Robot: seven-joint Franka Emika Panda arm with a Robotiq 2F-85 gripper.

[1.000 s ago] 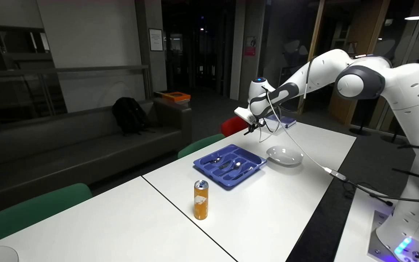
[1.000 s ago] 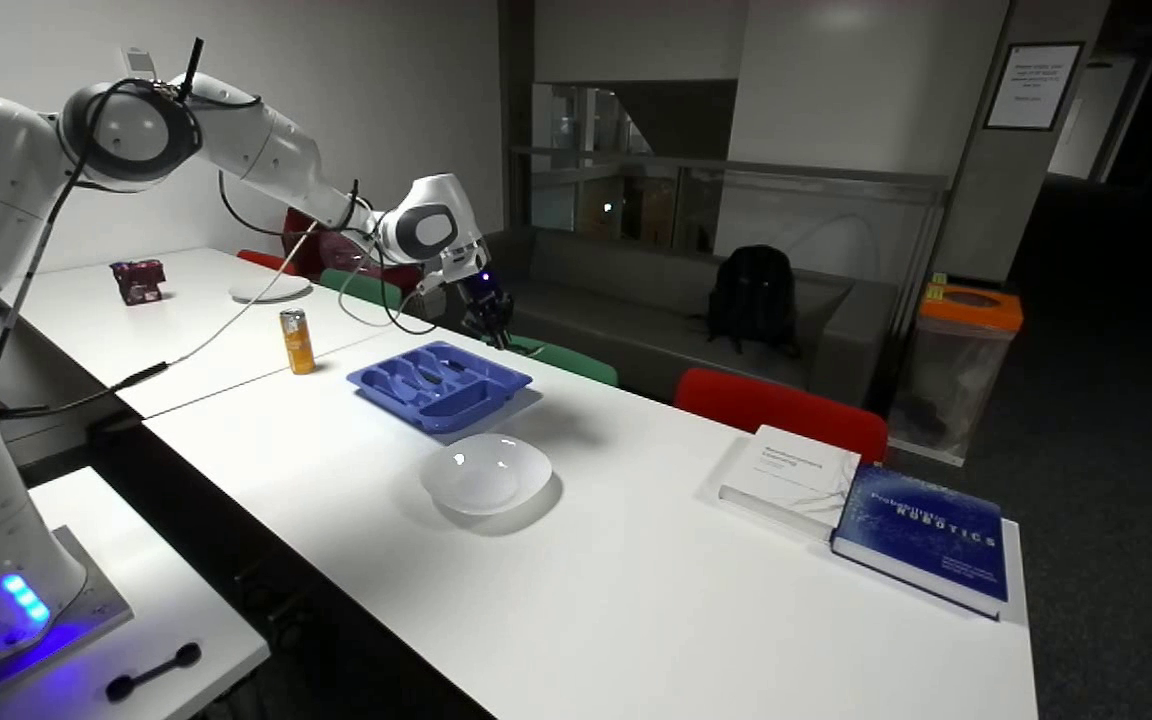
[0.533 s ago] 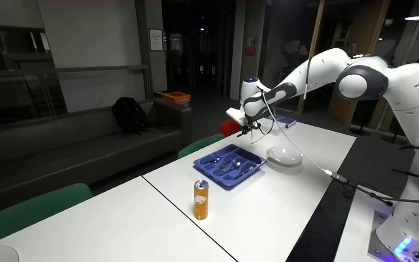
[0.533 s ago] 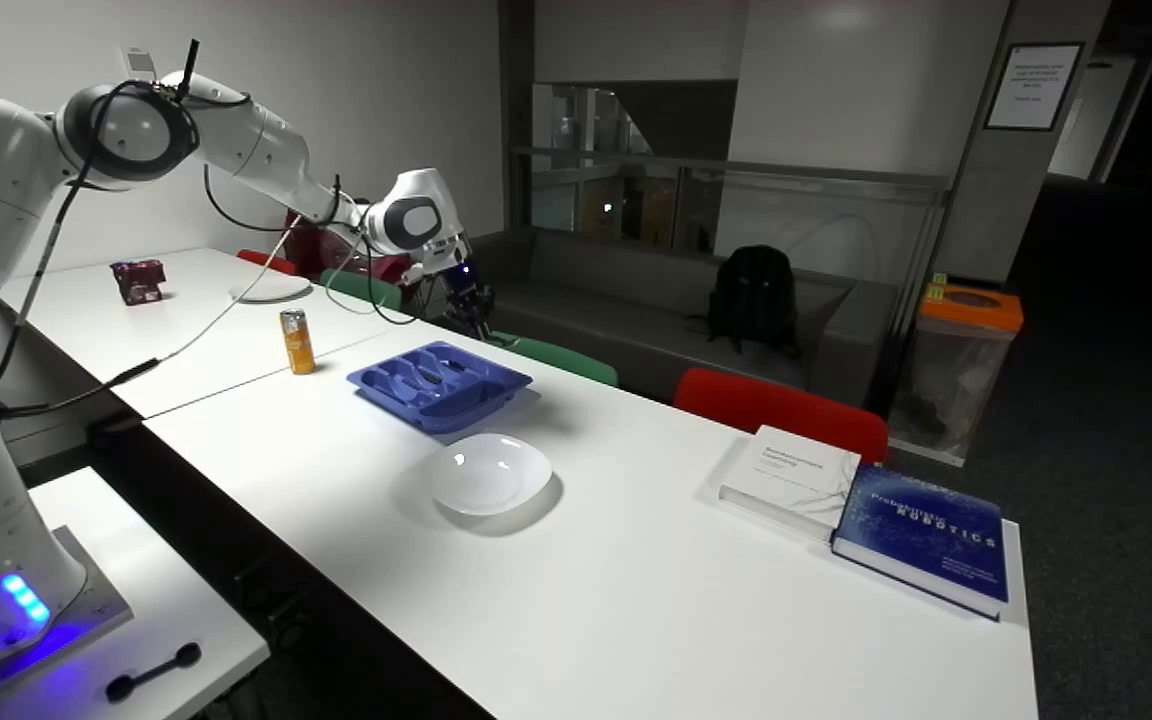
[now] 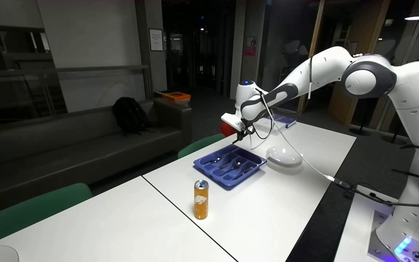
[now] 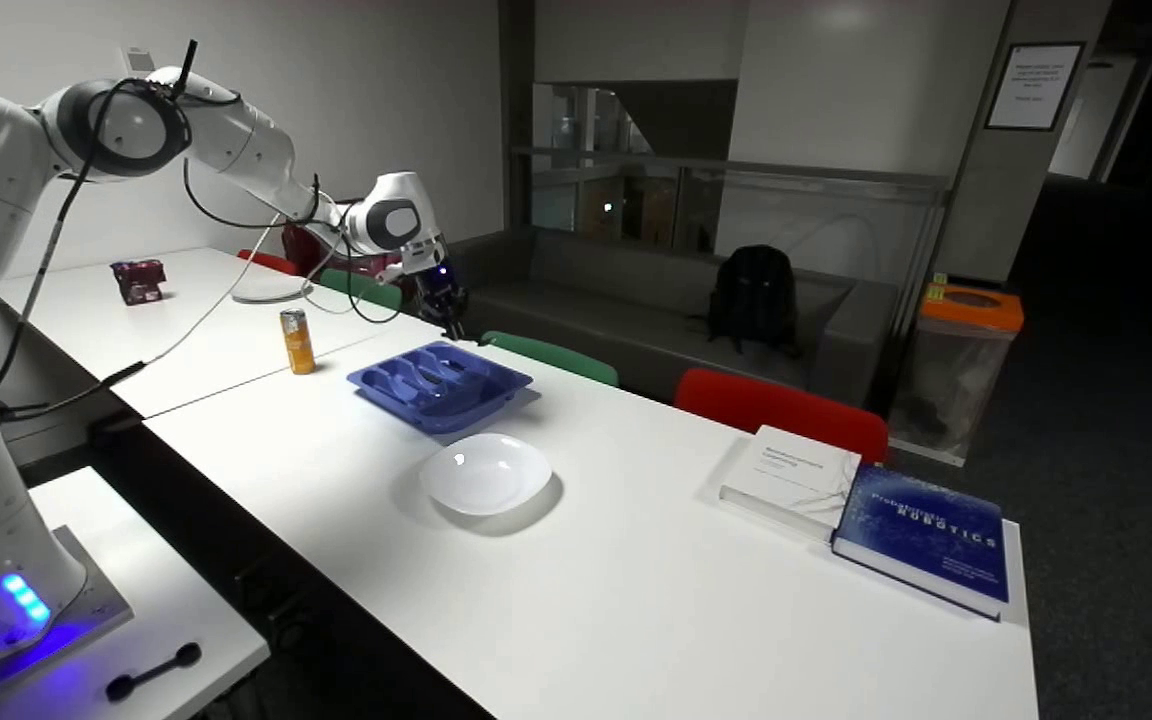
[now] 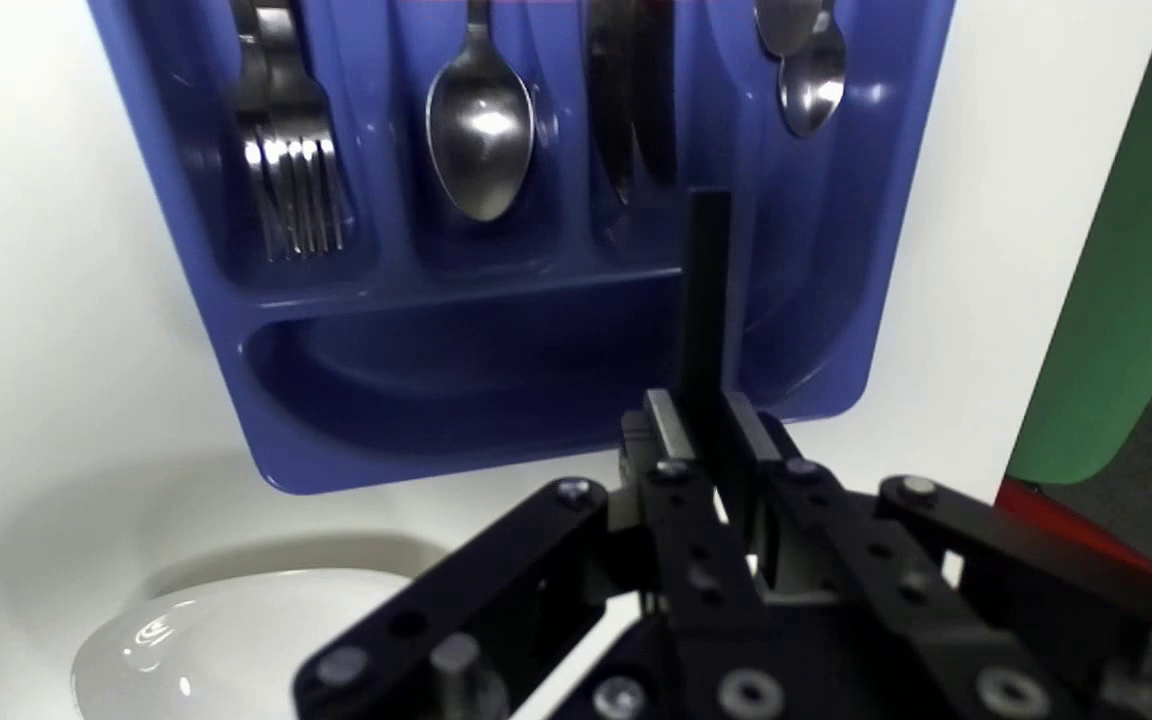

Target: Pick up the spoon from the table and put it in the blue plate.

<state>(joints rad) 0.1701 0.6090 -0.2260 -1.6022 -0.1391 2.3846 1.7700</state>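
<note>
1. Placing is the step in hand, as I judge it: the pick looks done, the release not yet made. The spoon (image 7: pixel 706 290) (I take the dark bar I see for its handle; the other end I cannot make out) is up in my gripper (image 7: pixel 701 420), reaching out over the cutlery tray.
2. In both exterior views I hang just above an edge of the tray, not fully over it. The next move calls for some travel inward, then a gentle lowering into a compartment. The handle points roughly along the long compartments, so little turning should be needed.
3. The compartment at the right of the wrist view, with its small spoons (image 7: pixel 812 85), seems the natural choice; the knives (image 7: pixel 611 90) lie just beside it.
4. My fingers (image 7: pixel 671 430) are drawn close together, clenched on that handle with no slack showing.
5. I appear to touch nothing else, though my height above the tray is hard to judge.
</note>
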